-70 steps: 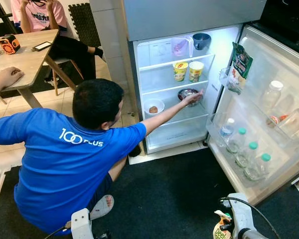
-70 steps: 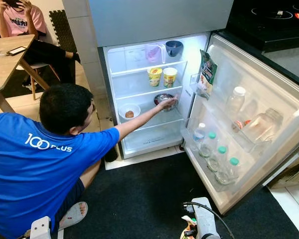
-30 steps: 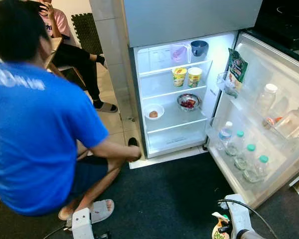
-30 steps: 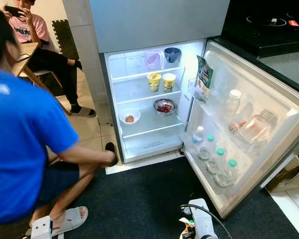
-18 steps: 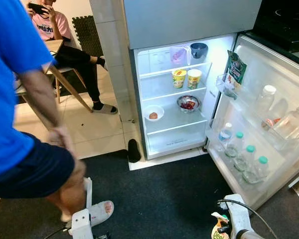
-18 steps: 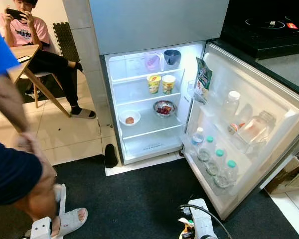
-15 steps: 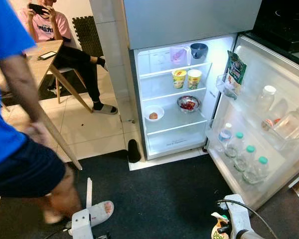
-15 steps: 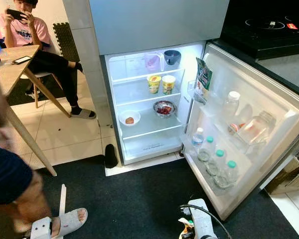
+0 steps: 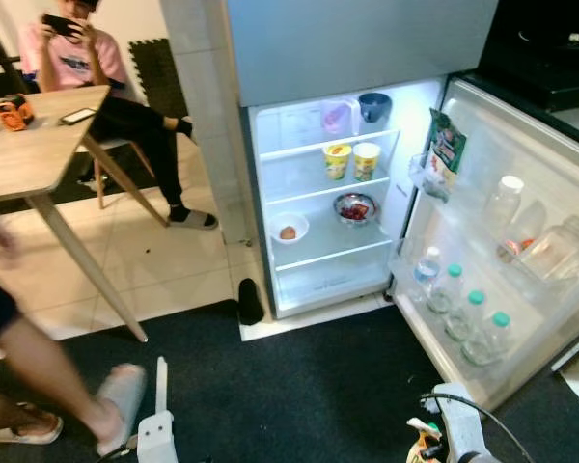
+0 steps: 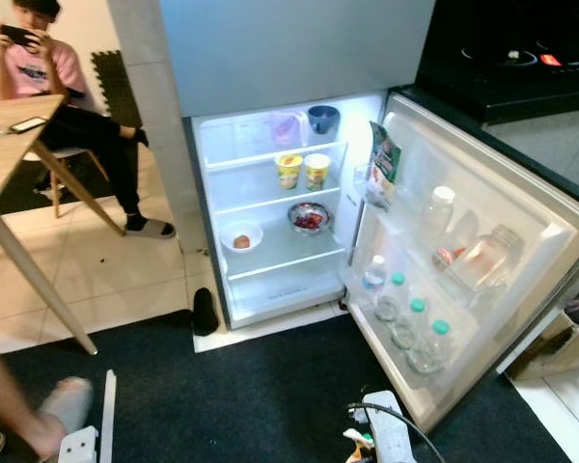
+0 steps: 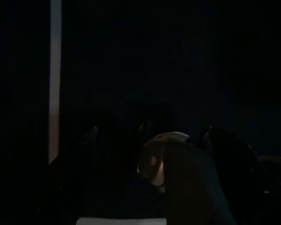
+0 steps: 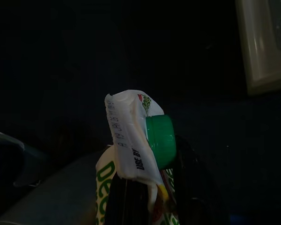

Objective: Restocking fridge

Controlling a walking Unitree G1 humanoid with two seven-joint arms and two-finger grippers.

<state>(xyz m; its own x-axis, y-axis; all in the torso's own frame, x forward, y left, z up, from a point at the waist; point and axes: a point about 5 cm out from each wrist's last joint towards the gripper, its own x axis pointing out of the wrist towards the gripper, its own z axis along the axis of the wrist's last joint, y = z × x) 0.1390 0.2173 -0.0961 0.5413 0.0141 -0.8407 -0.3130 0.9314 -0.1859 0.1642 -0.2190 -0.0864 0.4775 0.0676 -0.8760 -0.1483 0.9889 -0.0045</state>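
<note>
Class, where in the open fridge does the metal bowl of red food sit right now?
The metal bowl sits on the fridge's third shelf down, right of the white bowl and below two yellow cups.

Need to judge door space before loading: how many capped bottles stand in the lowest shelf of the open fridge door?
4 in a row: a blue-labelled plastic bottle nearest the hinge, then three clear green-capped bottles running outward. Anything behind them might be hidden.

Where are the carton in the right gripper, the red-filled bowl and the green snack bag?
carton [image 12: 131, 140], right wrist view, white folded top beside the green cap
bowl [image 9: 354, 208], left eye view, red contents
snack bag [image 9: 445, 154], left eye view, middle of the green face
</note>
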